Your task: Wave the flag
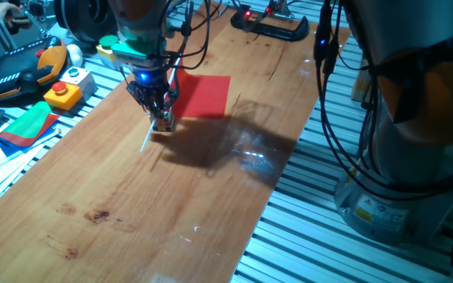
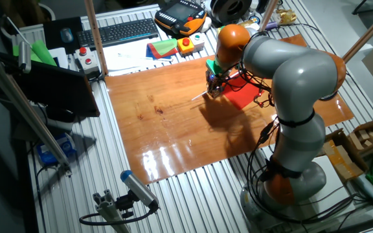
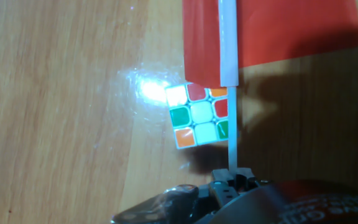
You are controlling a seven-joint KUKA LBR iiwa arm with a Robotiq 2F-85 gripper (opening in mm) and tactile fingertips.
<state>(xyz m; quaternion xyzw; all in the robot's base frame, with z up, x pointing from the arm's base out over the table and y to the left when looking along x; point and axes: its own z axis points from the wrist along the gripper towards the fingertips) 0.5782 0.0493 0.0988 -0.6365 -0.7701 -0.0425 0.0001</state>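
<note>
The flag is a plain red sheet (image 1: 204, 96) on a thin white stick (image 1: 145, 142). My gripper (image 1: 160, 112) points down at the near edge of the sheet and is shut on the stick. In the hand view the stick (image 3: 230, 93) runs from the red sheet (image 3: 278, 28) down into the closed fingers of the gripper (image 3: 232, 177). The arm throws a shadow on the wood beside the sheet, which lies on the table. A small multicoloured cube (image 3: 197, 115) lies on the table right under the stick. In the other fixed view the gripper (image 2: 214, 87) stands by the sheet (image 2: 241, 96).
A red-and-green folded cloth (image 1: 23, 127) and a yellow box with a red button (image 1: 63, 93) lie off the board's left edge. A black clamp (image 1: 272, 28) sits at the far end. The arm's base (image 1: 415, 134) stands on the right. A keyboard (image 2: 118, 30) lies behind the board.
</note>
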